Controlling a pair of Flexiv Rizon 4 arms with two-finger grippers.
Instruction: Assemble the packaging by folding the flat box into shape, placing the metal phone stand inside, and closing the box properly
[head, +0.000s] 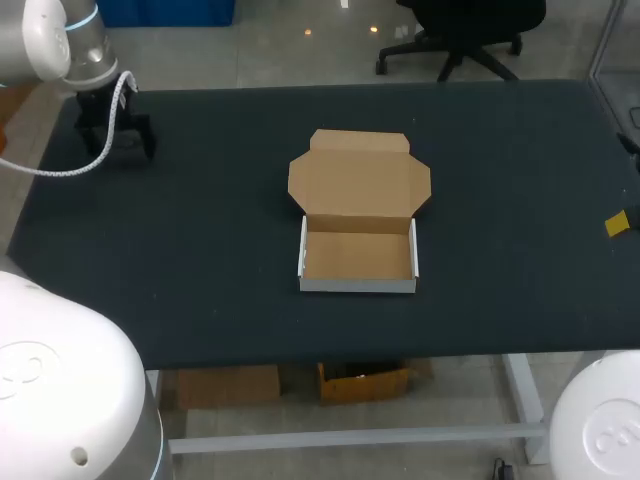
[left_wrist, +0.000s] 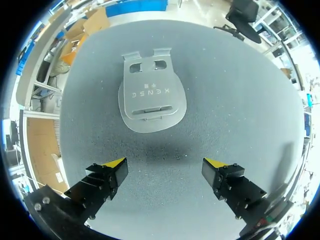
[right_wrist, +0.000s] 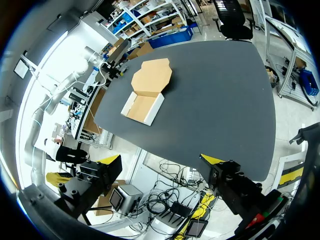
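Note:
A cardboard box (head: 358, 258) stands folded into a tray in the middle of the table, its brown lid (head: 358, 180) lying open and flat behind it. Nothing is inside the tray. The silver metal phone stand (left_wrist: 152, 97) lies flat on the dark tabletop, ahead of my left gripper (left_wrist: 165, 167), which hovers above it, open and holding nothing. In the head view the left gripper (head: 115, 130) is at the table's far left corner and hides the stand. My right gripper (right_wrist: 160, 161) is open and empty, out past the table's edge, with the box (right_wrist: 145, 95) far ahead.
The dark tabletop (head: 200, 250) is bare around the box. The white arm bases (head: 60, 390) stand at the near corners, below the front edge.

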